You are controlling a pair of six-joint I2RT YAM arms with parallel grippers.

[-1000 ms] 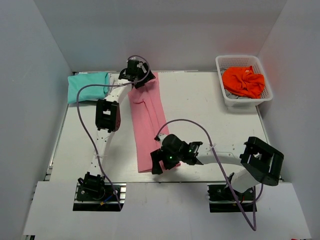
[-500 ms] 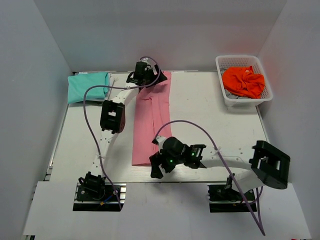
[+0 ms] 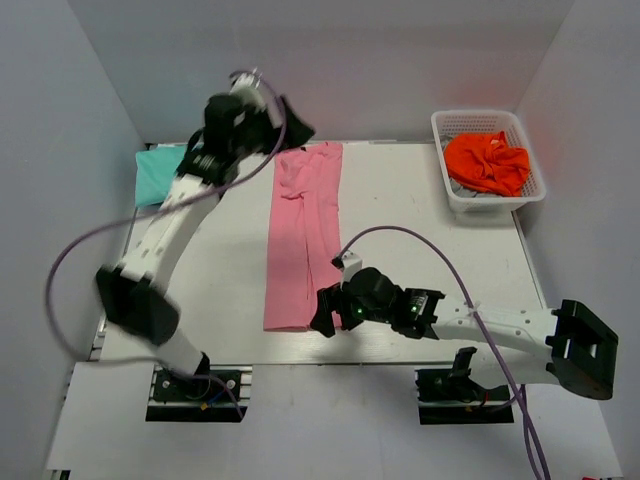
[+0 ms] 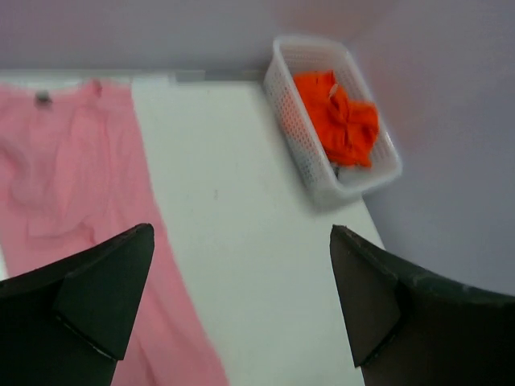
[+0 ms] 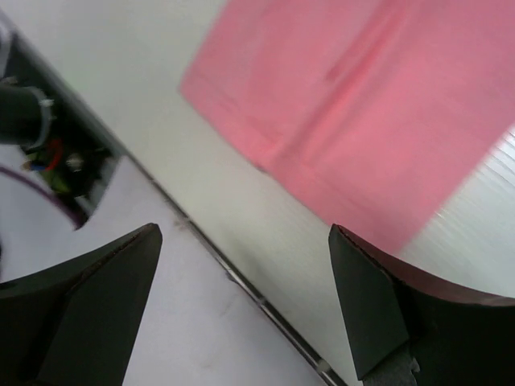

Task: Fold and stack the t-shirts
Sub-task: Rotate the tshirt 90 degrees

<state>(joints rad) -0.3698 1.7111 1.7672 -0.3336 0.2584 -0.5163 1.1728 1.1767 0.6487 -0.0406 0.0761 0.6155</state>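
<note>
The pink shirt (image 3: pixel 300 240) is laid out as a narrow strip, presumably for cross-folding; left claw (image 4: pixel 241 233) and right claw (image 5: pixel 245 233) are released, empty.

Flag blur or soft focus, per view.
Top external: left arm and its cable are smeared by motion, while the pink t-shirt and basket are sharp. Left wrist: soft throughout, with the dark fingers showing no detail. Right wrist: shirt hem streaked with motion blur.

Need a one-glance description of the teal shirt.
Start at the white table and go to its far left corner, by the wall. The teal t-shirt lies there as a compact folded block, unlike the pink t-shirt stretched long down the middle.
</note>
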